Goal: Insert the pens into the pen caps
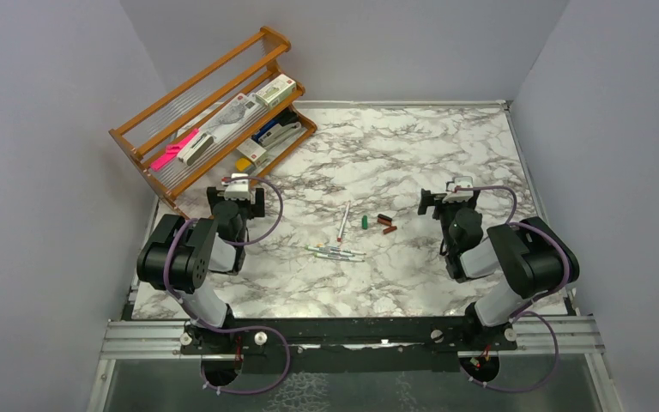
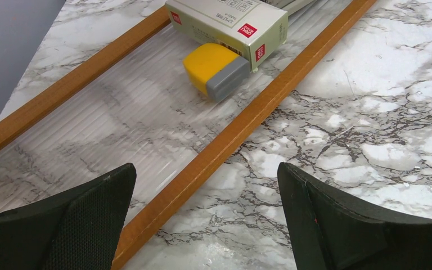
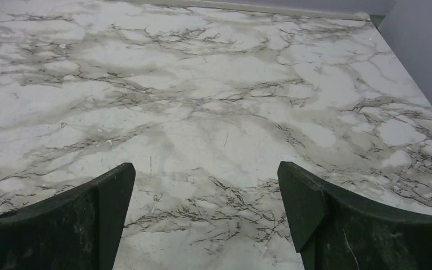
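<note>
Top external view shows you four thin white-grey marker pens [image 1: 343, 221] lying uncapped on the white marble table [image 1: 412, 146]. Use the tiny green pen cap [image 1: 365, 222] as your mark. One pen lies just beside the green cap on the left arm's side, pointing away from the arm bases. The other three pens [image 1: 336, 251] lie side by side, a little nearer the bases than the green cap and also on the left arm's side. Three tiny pen caps, one black and two red-brown, sit just beside the green cap on the right arm's side, close together. Far from the green cap, toward the back corner on the left arm's side, stands a brown wooden rack [image 1: 197, 81]. It holds a bright pink marker [image 1: 174, 151], a yellow and grey block [image 2: 214, 70] and a white cardboard box [image 2: 228, 25]. Your left claw [image 2: 205, 177] hangs well away from the green cap on the left arm's side, above the rack's front rail. Its two black fingers [image 2: 79, 219] are spread wide with nothing between them. Your right claw [image 3: 205, 177] hangs well away from the green cap on the right arm's side, over the marble, spread wide too and holding nothing.
</note>
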`<action>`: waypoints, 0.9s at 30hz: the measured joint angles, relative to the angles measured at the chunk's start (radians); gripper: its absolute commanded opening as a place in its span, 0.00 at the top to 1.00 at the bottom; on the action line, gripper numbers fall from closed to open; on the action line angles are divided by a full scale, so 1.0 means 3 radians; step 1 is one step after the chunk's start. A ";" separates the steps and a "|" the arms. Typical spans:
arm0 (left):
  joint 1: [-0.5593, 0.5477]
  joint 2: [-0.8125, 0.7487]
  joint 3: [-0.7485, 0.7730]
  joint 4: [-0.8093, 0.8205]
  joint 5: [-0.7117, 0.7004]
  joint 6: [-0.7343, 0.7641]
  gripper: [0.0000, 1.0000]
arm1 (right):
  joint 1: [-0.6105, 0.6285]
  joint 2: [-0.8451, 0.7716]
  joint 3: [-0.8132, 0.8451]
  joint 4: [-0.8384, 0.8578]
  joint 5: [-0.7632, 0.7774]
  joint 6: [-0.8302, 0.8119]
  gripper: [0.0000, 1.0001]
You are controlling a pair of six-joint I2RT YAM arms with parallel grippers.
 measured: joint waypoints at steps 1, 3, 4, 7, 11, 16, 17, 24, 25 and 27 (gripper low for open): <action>0.0004 0.0000 0.0000 0.0000 0.0001 0.0000 0.01 | 0.0000 0.0000 0.0000 0.0000 0.0000 0.0000 0.00; 0.0019 0.0000 0.0000 -0.0001 0.0070 0.0000 0.01 | 0.0000 0.0000 0.0000 0.0000 0.0000 0.0000 0.01; 0.0045 0.0000 0.0000 -0.0001 0.0161 0.0003 0.01 | 0.0000 0.0000 0.0000 0.0000 0.0001 0.0000 0.00; 0.0118 -0.0001 0.0000 -0.0001 0.0345 0.0001 0.01 | 0.0000 0.0000 0.0000 0.0000 0.0000 0.0000 0.00; 0.0144 -0.0164 -0.0008 -0.0140 0.0498 0.0001 0.01 | 0.0000 0.0000 0.0000 0.0000 0.0000 0.0000 0.00; 0.0004 -0.0755 -0.0015 -0.0423 0.0443 0.0065 0.01 | 0.0000 0.0000 0.0000 0.0001 0.0001 0.0000 0.00; -0.0097 -0.0879 -0.0017 -0.0449 0.0389 0.0092 0.01 | 0.0000 -0.0003 0.0000 0.0001 0.0001 -0.0001 0.00; -0.0732 -0.1701 0.0069 -0.0848 0.0280 0.0198 0.01 | 0.0000 -0.0305 0.0055 -0.0308 -0.0001 -0.0024 0.00; -0.0809 -0.1780 0.0137 -0.0926 0.0270 0.0172 0.01 | 0.0000 -0.0422 0.0128 -0.0516 -0.0005 -0.0033 0.00; -0.0944 -0.1831 0.0388 -0.1157 0.0285 0.0066 0.01 | 0.0000 -0.0685 0.0359 -0.0966 -0.0022 -0.0022 0.00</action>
